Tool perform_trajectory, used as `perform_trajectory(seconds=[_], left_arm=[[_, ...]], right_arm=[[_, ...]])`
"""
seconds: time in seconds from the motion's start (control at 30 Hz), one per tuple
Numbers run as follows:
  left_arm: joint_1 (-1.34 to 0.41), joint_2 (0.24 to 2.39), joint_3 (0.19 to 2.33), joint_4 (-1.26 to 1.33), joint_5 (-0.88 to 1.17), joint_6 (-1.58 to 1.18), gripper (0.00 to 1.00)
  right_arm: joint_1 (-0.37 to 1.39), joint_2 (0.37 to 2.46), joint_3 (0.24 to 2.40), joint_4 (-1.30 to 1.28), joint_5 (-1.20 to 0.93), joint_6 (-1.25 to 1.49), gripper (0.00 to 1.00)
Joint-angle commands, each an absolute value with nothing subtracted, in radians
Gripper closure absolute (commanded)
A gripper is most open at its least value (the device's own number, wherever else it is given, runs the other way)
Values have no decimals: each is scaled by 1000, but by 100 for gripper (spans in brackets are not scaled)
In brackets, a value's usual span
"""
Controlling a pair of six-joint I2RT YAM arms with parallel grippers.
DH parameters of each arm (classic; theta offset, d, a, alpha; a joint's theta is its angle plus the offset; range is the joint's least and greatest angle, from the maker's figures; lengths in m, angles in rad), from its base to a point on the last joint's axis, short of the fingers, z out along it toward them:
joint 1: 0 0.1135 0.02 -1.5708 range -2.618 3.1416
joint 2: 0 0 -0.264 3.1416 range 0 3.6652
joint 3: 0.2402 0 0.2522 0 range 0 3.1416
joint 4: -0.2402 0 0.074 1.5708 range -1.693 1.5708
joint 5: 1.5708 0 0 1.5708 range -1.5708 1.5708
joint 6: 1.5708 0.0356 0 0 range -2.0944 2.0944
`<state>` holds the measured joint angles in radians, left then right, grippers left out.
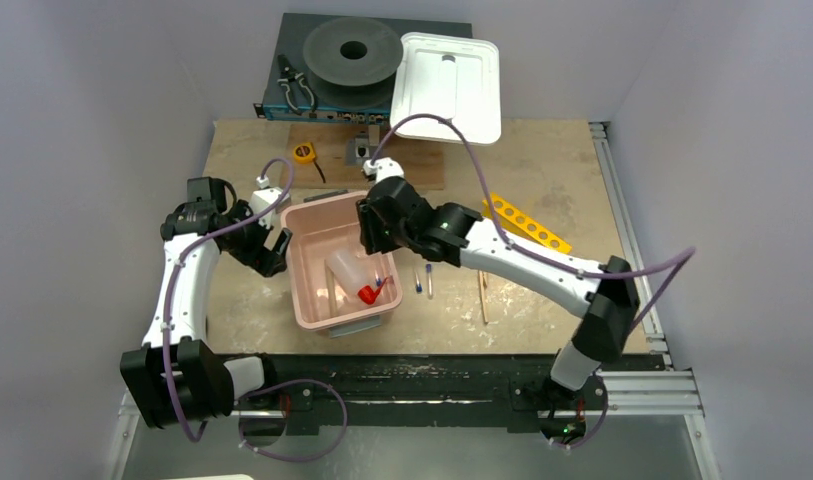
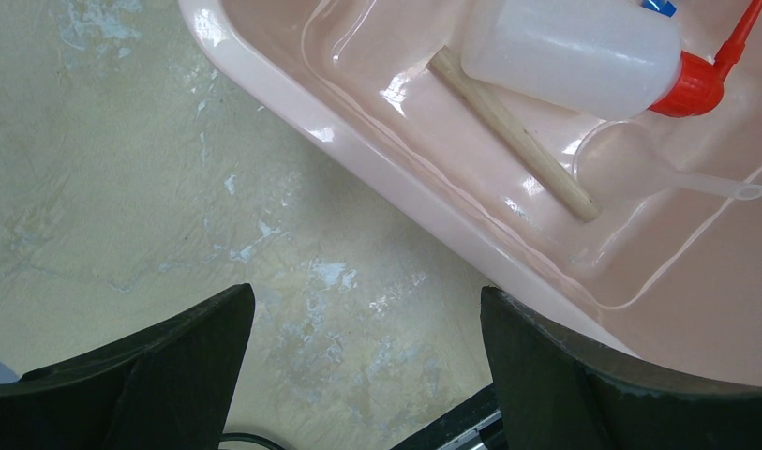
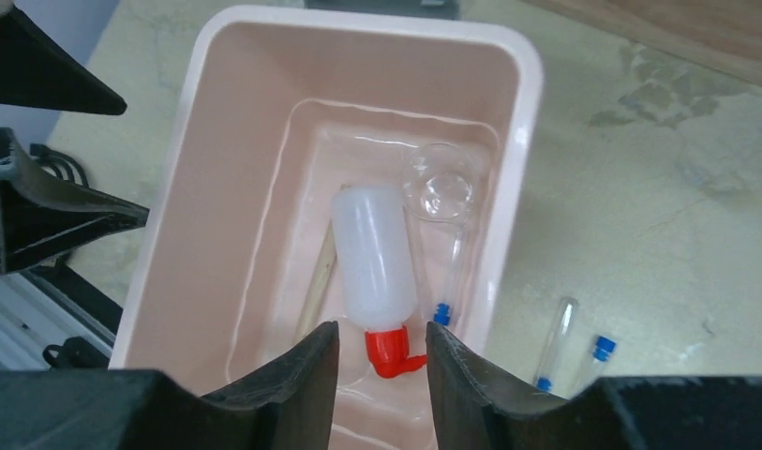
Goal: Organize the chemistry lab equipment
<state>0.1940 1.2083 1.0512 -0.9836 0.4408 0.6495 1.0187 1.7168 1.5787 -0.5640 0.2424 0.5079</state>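
Squeeze bottle (image 3: 372,253), white with a red spout, lies on its side in a pink tub (image 3: 527,141) on the counter (image 3: 658,234). A wooden stick (image 2: 513,131) lies along one flank, with a clear round dish (image 3: 438,183) and a blue-capped tube (image 3: 447,281) along the other. Right fingers (image 3: 311,361) hang slightly parted and empty above the tub's right side. Left fingers (image 2: 199,356), spread wide and empty, hover over the counter just beside the tub's rim. Two more tubes (image 3: 557,337) lie near the tub; a yellow holed rack (image 1: 527,222) sits farther right.
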Motion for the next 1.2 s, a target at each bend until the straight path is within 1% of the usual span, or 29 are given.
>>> perform_trajectory(seconds=[0.0, 0.2, 0.33, 0.6, 0.83, 0.93, 0.97, 1.0, 1.07, 1.17], left_arm=[[188, 1177, 1055, -973, 456, 670, 10], [188, 1175, 1058, -978, 457, 670, 10], [189, 1175, 1058, -978, 458, 667, 10], [188, 1174, 1057, -981, 456, 667, 10], [189, 1173, 1058, -982, 452, 672, 10], [188, 1176, 1058, -982, 450, 672, 10], [189, 1177, 1057, -981, 450, 672, 10], [188, 1177, 1057, -981, 449, 672, 10], [189, 1179, 1058, -981, 449, 672, 10], [189, 1179, 1058, -980, 449, 673, 10]], right_arm=[[962, 1565, 1470, -544, 309, 524, 64], [838, 1423, 1202, -478, 299, 562, 68], [833, 1435, 1089, -459, 309, 575, 66], [833, 1568, 1006, -365, 299, 593, 55], [833, 1651, 984, -307, 293, 601, 58], [833, 1673, 979, -289, 292, 606, 60], [833, 1679, 974, -284, 289, 607, 63], [833, 1685, 969, -277, 284, 609, 66], [833, 1697, 960, -265, 284, 611, 77], [833, 1708, 946, -256, 295, 614, 87]])
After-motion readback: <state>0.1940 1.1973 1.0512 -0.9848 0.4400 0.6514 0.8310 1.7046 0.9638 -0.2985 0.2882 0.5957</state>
